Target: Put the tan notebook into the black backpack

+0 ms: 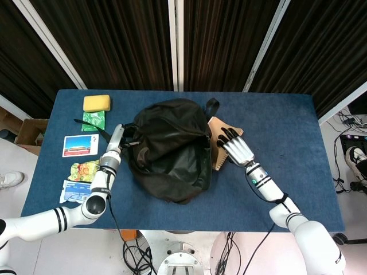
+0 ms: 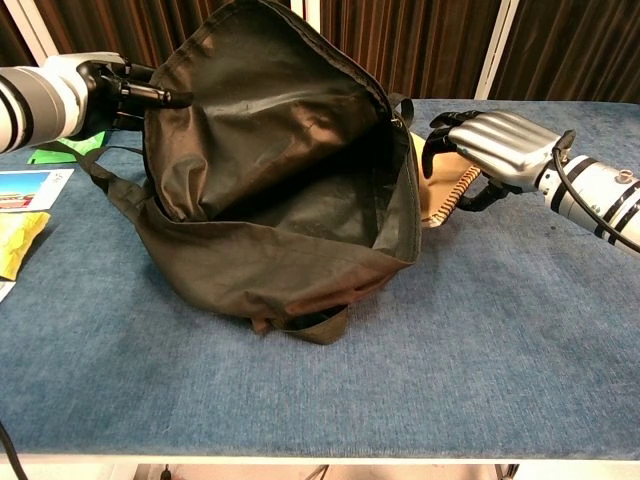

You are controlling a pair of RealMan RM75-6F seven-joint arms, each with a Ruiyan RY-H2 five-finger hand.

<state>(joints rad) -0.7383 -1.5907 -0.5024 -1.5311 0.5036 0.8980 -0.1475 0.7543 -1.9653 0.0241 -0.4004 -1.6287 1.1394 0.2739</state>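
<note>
The black backpack (image 1: 169, 148) (image 2: 280, 190) lies in the middle of the blue table with its mouth gaping toward my chest camera. My left hand (image 1: 118, 137) (image 2: 115, 92) holds the upper flap up by its edge. The tan notebook (image 1: 218, 150) (image 2: 441, 195) with a spiral edge is tilted at the bag's right rim, partly hidden behind the bag wall. My right hand (image 1: 232, 147) (image 2: 490, 148) holds the notebook, fingers over its top and thumb under it.
At the left of the table lie a yellow sponge (image 1: 97, 103), a green packet (image 1: 94, 120), a postcard (image 1: 80, 145), a yellow-green snack bag (image 1: 85, 171) and a white pouch (image 1: 75, 191). A backpack strap (image 1: 213, 106) loops behind the notebook.
</note>
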